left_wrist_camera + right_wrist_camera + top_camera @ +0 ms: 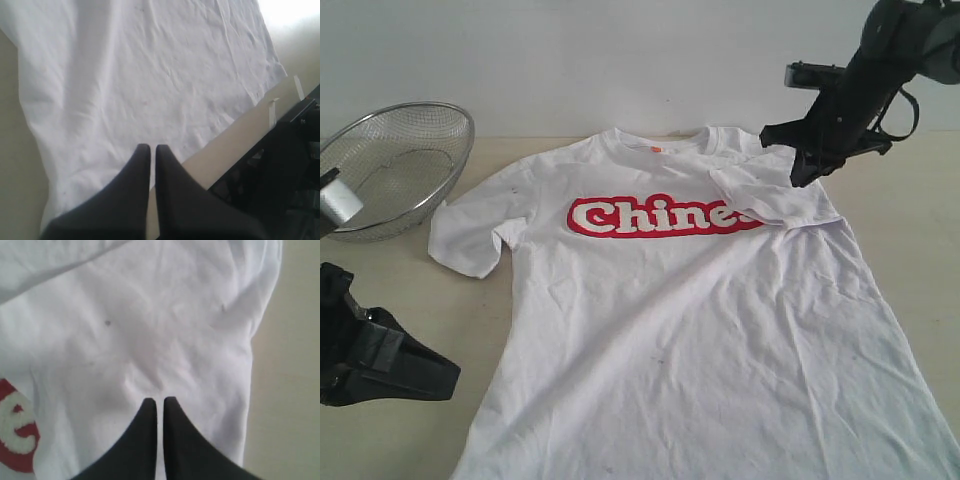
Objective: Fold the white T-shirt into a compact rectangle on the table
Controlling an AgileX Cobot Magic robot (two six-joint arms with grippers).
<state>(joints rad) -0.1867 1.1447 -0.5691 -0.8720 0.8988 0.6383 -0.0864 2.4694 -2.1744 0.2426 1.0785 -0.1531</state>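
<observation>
White T-shirt (670, 330) lies face-up, one sleeve folded inward, left fingers (130, 200) and right fingers (142, 440) pressed together.

Round wire-mesh metal basket (382, 160), tilted, far left; plain pale wall (620, 50) behind

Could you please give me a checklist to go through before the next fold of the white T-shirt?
1. The white T-shirt lies flat, print up, on the table: ok.
2. The sleeve by the right gripper is folded in: ok. This folded sleeve covers the end of the lettering.
3. The opposite sleeve is folded in: not ok, it lies spread out.
4. The right gripper is free of cloth: ok, none shows between its shut jaws.
5. The left gripper is ready to grasp: not ok, it is shut, beside the shirt.
6. The basket is clear of the shirt: cannot tell, it sits close by the spread sleeve.
</observation>
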